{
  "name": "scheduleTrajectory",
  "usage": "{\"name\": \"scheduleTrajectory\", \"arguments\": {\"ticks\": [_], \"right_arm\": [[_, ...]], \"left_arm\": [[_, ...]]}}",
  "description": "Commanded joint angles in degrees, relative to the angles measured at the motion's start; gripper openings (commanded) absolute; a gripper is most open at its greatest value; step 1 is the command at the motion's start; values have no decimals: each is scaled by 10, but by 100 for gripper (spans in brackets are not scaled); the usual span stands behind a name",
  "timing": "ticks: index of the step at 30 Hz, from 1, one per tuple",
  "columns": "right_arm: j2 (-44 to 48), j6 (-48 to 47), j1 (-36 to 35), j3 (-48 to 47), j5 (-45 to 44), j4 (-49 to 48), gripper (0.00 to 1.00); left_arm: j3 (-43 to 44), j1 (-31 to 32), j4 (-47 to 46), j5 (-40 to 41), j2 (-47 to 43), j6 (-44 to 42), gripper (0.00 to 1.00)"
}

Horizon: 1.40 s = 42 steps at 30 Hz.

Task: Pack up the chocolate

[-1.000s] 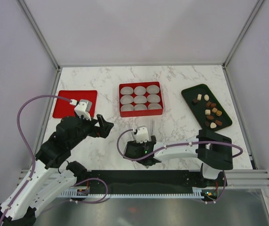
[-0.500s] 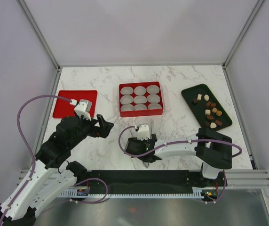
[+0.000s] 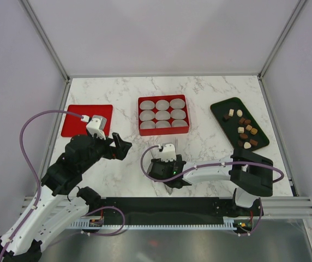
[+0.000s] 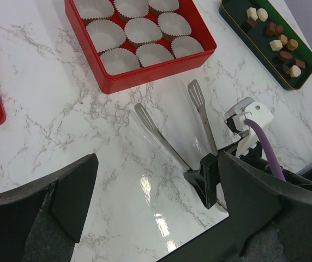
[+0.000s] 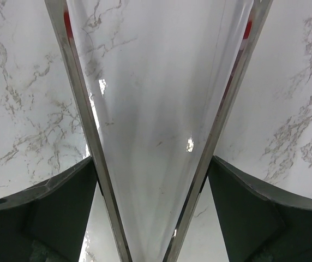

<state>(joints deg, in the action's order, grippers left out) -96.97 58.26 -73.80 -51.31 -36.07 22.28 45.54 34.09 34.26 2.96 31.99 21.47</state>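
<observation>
The right pincer (image 5: 152, 164) is standing wide around the hinge end of a pair of metal tongs (image 4: 166, 139), one finger flanking each arm. In the right wrist view the arms seem to be resting against both fingers, but I cannot tell whether the pincer is gripping them yet. The tong tips are pointing toward the red box (image 3: 163, 132), just short of its near wall. The left pincer (image 4: 157, 180) is hanging fully open over the desk (image 3: 210, 87) with nothing in it.

The chocolate (image 3: 246, 131) is lying on the dark green tray (image 3: 220, 107) at the right, well apart from the tongs. The white paper cups (image 3: 163, 115) in the box are all sitting empty, so no packing is done yet.

Several things could go wrong from here:
- Smooth, sprung steel is likely to be slippery. A grip so near the hinge could let the tongs twist or slide out during the lift.
- Too hard a squeeze could close the tips before they reach a piece.
- The lumps are tiny, so a slightly off approach could flick one off the tray or pinch two at once.
- The cups are looking light, and a tong tip brushing one could tip or shift it.
</observation>
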Motion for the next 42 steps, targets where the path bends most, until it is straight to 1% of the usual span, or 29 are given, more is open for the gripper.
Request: {"name": "scheduleTrajectory", "arguments": {"ticks": [1, 5, 6, 7, 8, 9, 10, 12, 15, 16, 20, 23, 24, 26, 27, 30, 31, 32, 33, 35, 36, 38, 40, 42], "right_arm": [[4, -1, 7, 25, 14, 1, 88], [41, -23, 7, 41, 38, 9, 76], [69, -30, 7, 42, 44, 17, 74], [86, -41, 6, 42, 57, 38, 71], [105, -45, 6, 40, 61, 53, 69], [143, -50, 5, 35, 64, 70, 68], [164, -54, 5, 31, 65, 106, 66], [221, -58, 6, 14, 64, 166, 65], [279, -69, 6, -21, 65, 222, 64], [292, -71, 7, -33, 65, 258, 64], [332, -68, 17, -101, 55, 339, 63], [336, -96, 63, -127, 54, 384, 63], [336, -122, 101, -142, 57, 401, 63], [336, -150, 147, -164, 58, 412, 62], [335, -168, 195, -171, 63, 416, 62], [325, -231, 275, -208, 67, 414, 62], [318, -261, 324, -218, 64, 413, 60], [302, -277, 348, -234, 64, 407, 59], [293, -289, 393, -240, 65, 404, 59], [270, -324, 435, -245, 79, 392, 58], [263, -334, 477, -243, 89, 372, 57], [248, -353, 515, -232, 142, 347, 56], [238, -355, 559, -223, 173, 306, 56], [218, -355, 588, -213, 211, 274, 55]], "left_arm": [[-5, -2, -2, 13, 2, 14, 99], [-5, -2, -2, 13, 3, 14, 99], [-5, -2, -2, 13, 3, 14, 99], [-4, -2, -2, 13, 2, 14, 99], [-4, -2, -2, 13, 2, 14, 99], [-5, -2, -2, 13, 2, 14, 99], [-4, -2, -1, 13, 1, 14, 99], [-4, -2, -2, 13, 2, 14, 99], [-4, -2, -2, 10, 2, 13, 99], [-4, -2, -2, 8, 1, 13, 99], [-4, -3, -2, 5, 3, 12, 99], [-3, -2, -2, 3, 3, 11, 99], [-2, -2, -2, 3, 3, 10, 99], [-4, -2, -1, 1, 0, 9, 99], [-4, -2, -2, 1, 1, 9, 99], [-4, -2, -1, -5, 0, 8, 99], [-3, -2, -1, -8, 1, 8, 99], [-4, -2, -2, -10, 2, 6, 99], [-4, -2, -1, -13, 3, 6, 99], [-5, -2, -2, -17, 4, 3, 99], [-5, -2, -1, -18, 8, 2, 99], [-5, -2, -1, -24, 12, 0, 99], [-4, -2, -2, -27, 18, 1, 99], [-4, -2, -1, -27, 20, -1, 99]]}}
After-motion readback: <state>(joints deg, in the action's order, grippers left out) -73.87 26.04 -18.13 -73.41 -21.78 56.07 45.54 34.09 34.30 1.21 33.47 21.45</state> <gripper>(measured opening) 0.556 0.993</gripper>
